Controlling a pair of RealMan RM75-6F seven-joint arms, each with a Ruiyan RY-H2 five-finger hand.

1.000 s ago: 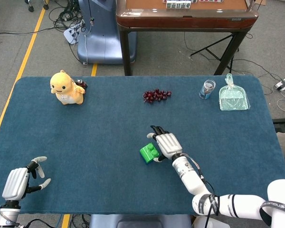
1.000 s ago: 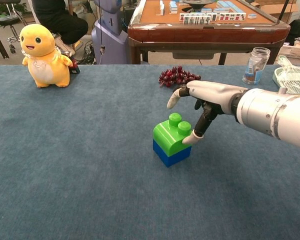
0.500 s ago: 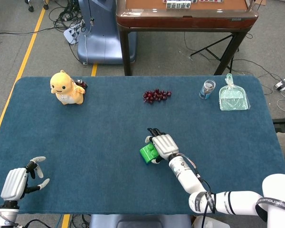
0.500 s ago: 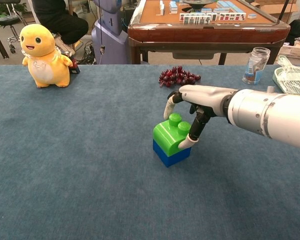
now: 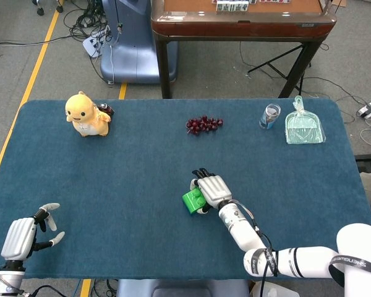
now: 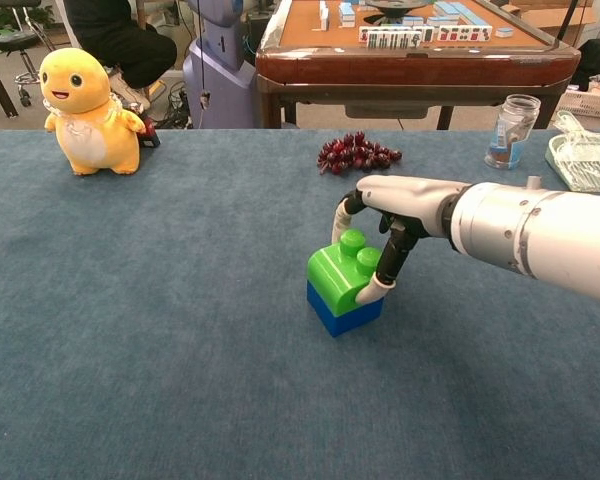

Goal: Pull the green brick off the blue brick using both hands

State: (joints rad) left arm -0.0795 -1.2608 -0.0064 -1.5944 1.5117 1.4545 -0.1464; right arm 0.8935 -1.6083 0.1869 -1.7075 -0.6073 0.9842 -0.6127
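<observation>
A green brick (image 6: 338,273) sits pressed onto a blue brick (image 6: 342,313) near the middle of the table; in the head view only the green brick (image 5: 190,199) shows. My right hand (image 6: 395,203) reaches over it from the right. Its thumb (image 6: 373,289) presses the green brick's right side, and its fingers (image 6: 339,221) curl down behind the studs, so it pinches the brick. In the head view the right hand (image 5: 213,190) covers the stack's right part. My left hand (image 5: 26,236) hovers far off at the near left corner, fingers apart and holding nothing.
A yellow plush toy (image 5: 86,115) stands at the far left. A bunch of dark grapes (image 5: 203,124) lies at the far middle. A glass jar (image 5: 270,116) and a pale green dustpan (image 5: 304,128) are at the far right. A brown table (image 5: 242,18) stands beyond.
My right hand moved left over the stack and curled its fingers down behind the green brick, closing the pinch. The bricks and the left hand stayed put.
</observation>
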